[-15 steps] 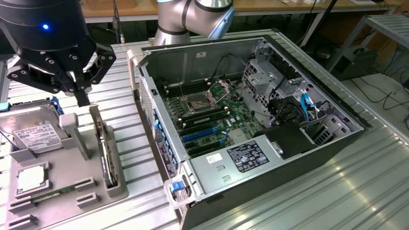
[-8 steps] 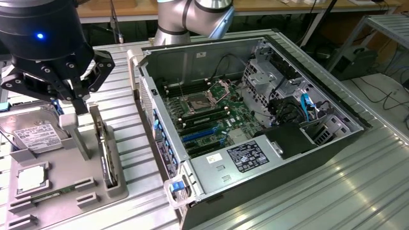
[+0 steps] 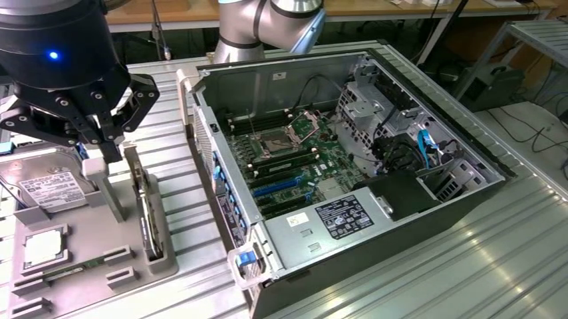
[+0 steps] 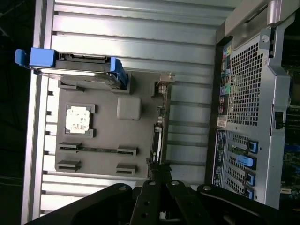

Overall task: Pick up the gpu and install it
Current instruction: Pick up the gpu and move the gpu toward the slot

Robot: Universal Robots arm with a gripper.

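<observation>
At the upper left of the exterior view the gripper [image 3: 108,151] hangs with its fingers pressed together and nothing between them, just above the grey holder tray [image 3: 89,239] at the lower left. In the tray, the gpu [image 3: 149,219] stands on edge in a slot along the side nearest the computer, untouched. The hard drive [image 3: 49,189] sits at the tray's far end, and the square processor chip [image 3: 42,247] lies flat in its pocket. The open computer case [image 3: 293,60] fills the middle, with the green motherboard [image 3: 302,166] and a labelled power supply [image 3: 333,219] inside.
</observation>
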